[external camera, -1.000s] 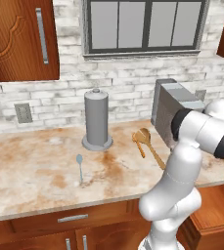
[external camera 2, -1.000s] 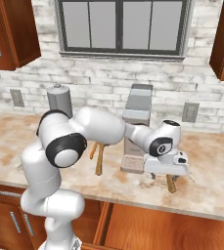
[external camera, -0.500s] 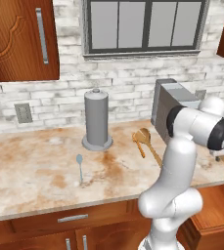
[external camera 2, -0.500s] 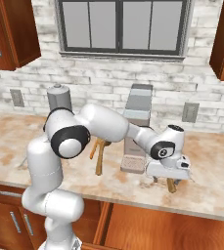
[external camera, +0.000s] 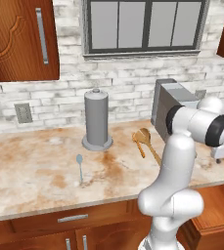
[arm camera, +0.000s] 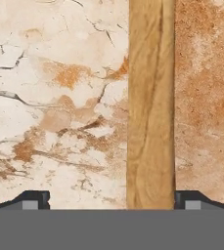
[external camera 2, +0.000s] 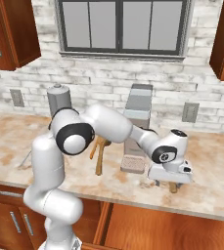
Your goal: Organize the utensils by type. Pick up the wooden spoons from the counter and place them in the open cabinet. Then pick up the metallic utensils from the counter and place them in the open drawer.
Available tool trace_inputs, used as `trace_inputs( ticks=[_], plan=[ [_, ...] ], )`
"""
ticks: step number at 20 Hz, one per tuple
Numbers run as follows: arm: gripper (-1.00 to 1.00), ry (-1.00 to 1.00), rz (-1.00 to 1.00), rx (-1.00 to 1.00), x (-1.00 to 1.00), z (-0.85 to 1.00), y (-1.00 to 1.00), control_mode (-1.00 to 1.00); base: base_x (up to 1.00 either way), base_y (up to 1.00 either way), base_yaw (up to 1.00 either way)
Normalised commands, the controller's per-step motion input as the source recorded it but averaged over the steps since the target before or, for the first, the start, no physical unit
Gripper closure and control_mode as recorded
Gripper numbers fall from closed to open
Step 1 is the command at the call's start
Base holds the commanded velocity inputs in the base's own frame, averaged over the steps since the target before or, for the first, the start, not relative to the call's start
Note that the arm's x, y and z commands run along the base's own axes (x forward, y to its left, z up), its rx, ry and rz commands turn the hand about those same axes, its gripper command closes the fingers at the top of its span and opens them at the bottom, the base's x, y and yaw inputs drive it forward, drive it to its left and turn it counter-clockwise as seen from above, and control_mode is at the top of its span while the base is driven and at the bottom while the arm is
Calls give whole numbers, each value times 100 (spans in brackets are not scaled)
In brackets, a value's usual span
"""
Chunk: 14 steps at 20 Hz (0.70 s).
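On the beige-tan marbled stone tabletop [external camera: 30, 166], a thin silvery metal spoon [external camera: 79, 167] lies at about 7 o'clock from the grey cylindrical paper-towel holder [external camera: 97, 119], bowl toward the wall. At 3 o'clock from that holder, a light orange-brown wooden spoon with a round bowl [external camera: 146, 141] rests flat beside the grey boxy appliance [external camera: 168, 107]. Farther right, near the tabletop's front edge, the white arm's gripper [external camera 2: 166, 182] hangs low over a second wooden utensil; in the hand view its pale wooden handle [arm camera: 150, 105] runs straight from 12 to 6 o'clock, with the two dark fingertips [arm camera: 33, 199] spread wide, the right one just beside it, nothing held. Below the front edge, the reddish-brown wooden drawer [external camera 2: 172, 229] stands pulled out.
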Motion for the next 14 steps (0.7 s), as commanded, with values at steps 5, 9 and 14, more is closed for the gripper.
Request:
trace_inputs(
  ticks=[5,9,14],
  plan=[
    [-100,0,0,4,4,-13,-16,-100,0,0,0],
    [-100,0,0,1,6,-27,-3,-100,0,0,0],
    [-100,0,0,0,14,-28,0,-100,0,0,0]
  ],
)
